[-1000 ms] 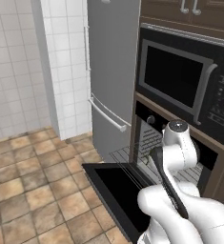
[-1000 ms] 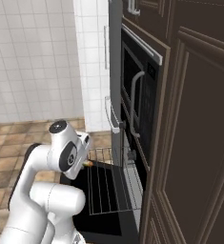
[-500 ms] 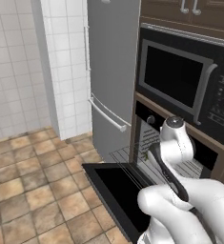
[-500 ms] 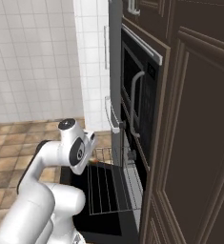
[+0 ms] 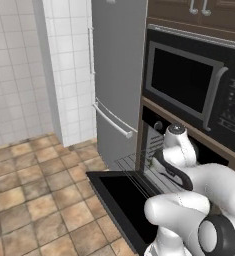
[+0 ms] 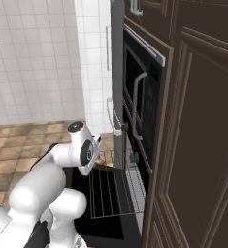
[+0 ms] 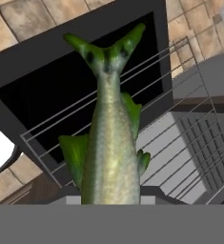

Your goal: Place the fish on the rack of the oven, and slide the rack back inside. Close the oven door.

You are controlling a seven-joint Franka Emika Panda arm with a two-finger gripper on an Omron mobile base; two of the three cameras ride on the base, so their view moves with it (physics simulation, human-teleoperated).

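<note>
Overhead, the tall grey fridge door is standing beside the black built-in oven framed in dark brown wood, with the black microwave sitting above it. Below, the wide black oven door with its dark glass window is lying open and flat over the tan tiled floor. Above that door, the flat grey wire rack is sticking out of the oven. Closed jaws are gripping the slender green-grey fish, which is hanging tail-outward over the pulled-out rack and the open door.
</note>
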